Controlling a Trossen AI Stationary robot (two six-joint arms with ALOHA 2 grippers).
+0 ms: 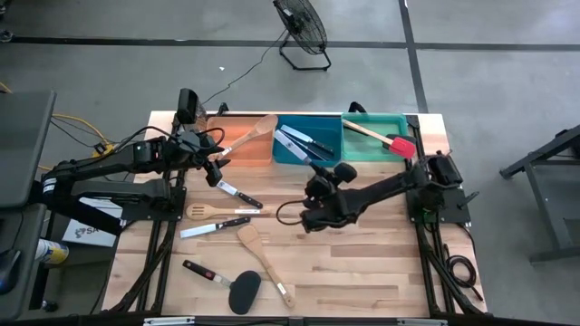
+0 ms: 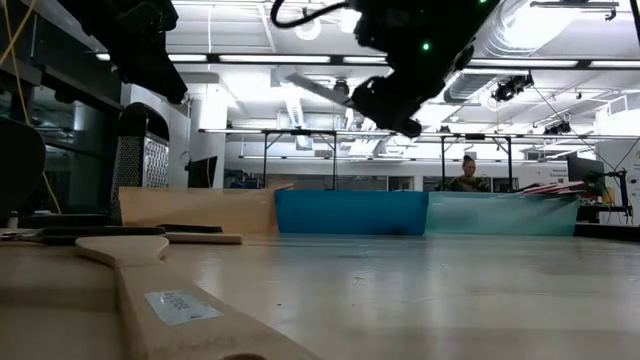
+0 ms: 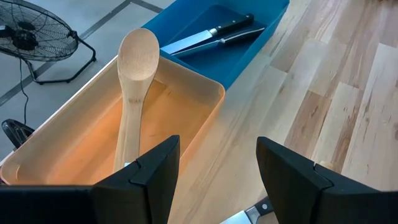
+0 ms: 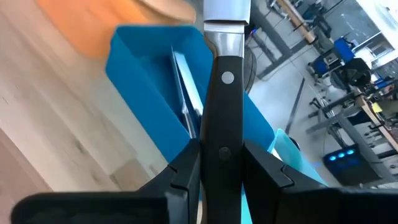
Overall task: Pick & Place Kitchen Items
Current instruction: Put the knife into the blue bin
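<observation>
Pale wood tabletop spreads under me, utensils scattered across its left half; three bins line the far edge. The blue bin already holds knives. My right gripper hangs above the tabletop just short of that bin, fingers clenched on a black-handled knife, its long axis pointing ahead toward the bin. My left gripper waits by the orange bin, fingers released, a wooden spoon lying inside.
</observation>
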